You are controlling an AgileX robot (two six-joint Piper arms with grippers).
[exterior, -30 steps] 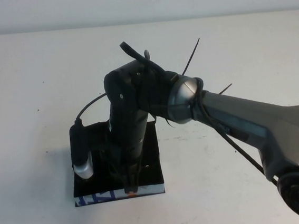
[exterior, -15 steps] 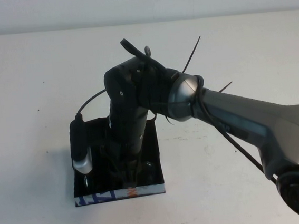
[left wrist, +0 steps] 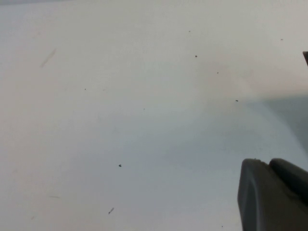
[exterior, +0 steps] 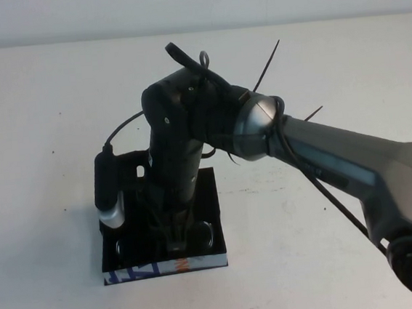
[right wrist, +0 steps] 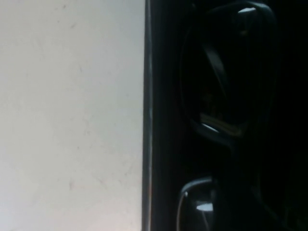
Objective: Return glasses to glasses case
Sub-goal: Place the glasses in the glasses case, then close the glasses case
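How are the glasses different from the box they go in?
The glasses have rounded, shiny frames; the glasses case is boxy with straight edges. The glasses are all dark, while the case has a white front with blue and orange marks. The glasses are narrower and lie inside the wider, open case. Both look black inside. The right claw is over them; the left claw is over bare table.

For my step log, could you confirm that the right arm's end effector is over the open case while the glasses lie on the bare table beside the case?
Not quite. The glasses lie inside the glasses case, on its black lining, as the right wrist view shows. The rest holds: in the high view the right end effector is over the open case. The left end effector sits elsewhere, above bare table.
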